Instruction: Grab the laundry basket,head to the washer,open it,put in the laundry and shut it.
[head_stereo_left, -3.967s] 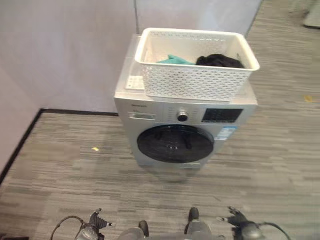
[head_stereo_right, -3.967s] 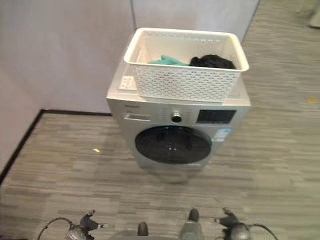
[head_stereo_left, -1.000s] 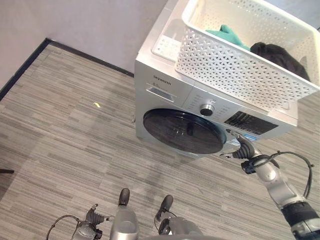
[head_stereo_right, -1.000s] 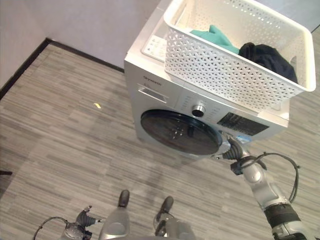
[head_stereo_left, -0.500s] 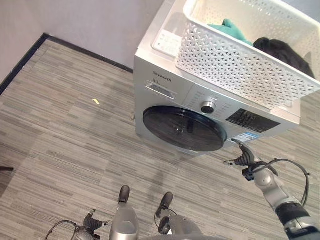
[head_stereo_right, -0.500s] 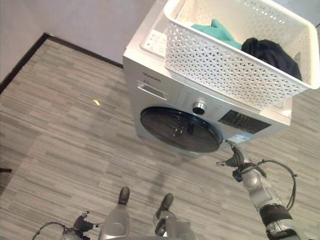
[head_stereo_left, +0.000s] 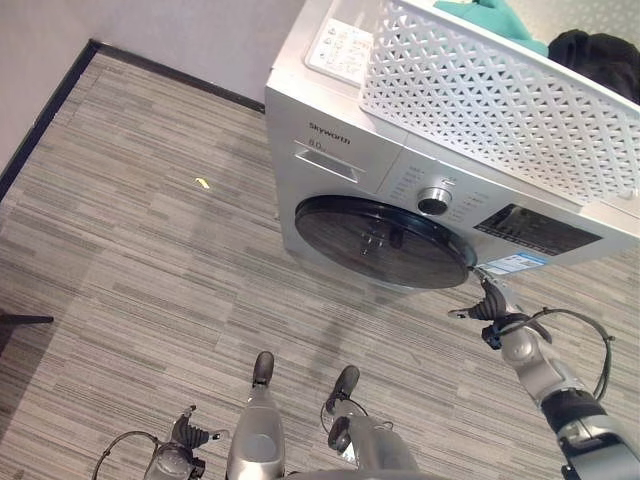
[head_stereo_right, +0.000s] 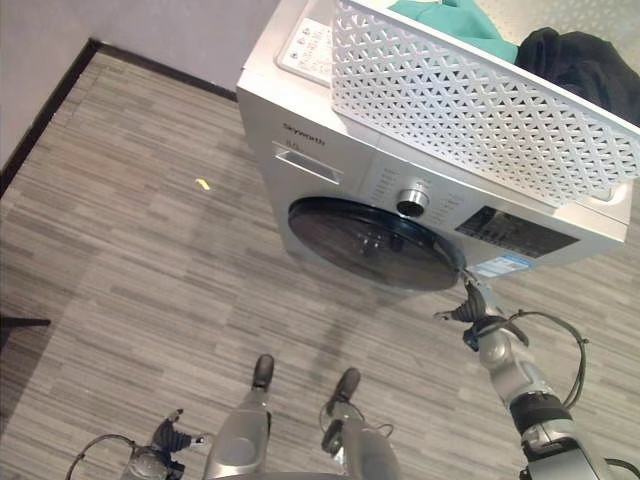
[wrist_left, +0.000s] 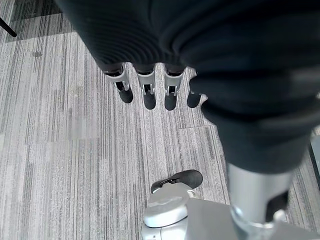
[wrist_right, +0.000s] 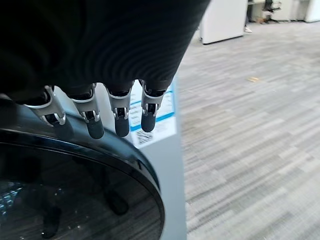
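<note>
Left eye view: the white laundry basket (head_stereo_left: 500, 105) sits on top of the washer (head_stereo_left: 340, 130), with a teal garment (head_stereo_left: 490, 18) and a black garment (head_stereo_left: 600, 50) inside it. Below the basket, on the washer's front, the round dark door (head_stereo_left: 385, 243) bulges out from the panel; whether it is latched cannot be told. A silver knob (head_stereo_left: 434, 200) and a dark display panel (head_stereo_left: 535, 230) lie just above the door. The right hand (head_stereo_left: 487, 305) is at the door's right edge, beside a blue-and-white label (head_stereo_left: 515, 264). In the right wrist view its fingers (wrist_right: 95, 127) are fairly straight and spread, their dark tips at the door's black rim; contact cannot be judged, and they clasp nothing. The left hand (wrist_left: 150, 95) hangs low, well away from the washer, above the grey plank floor (head_stereo_left: 120, 270), fingers loosely extended and empty.
</note>
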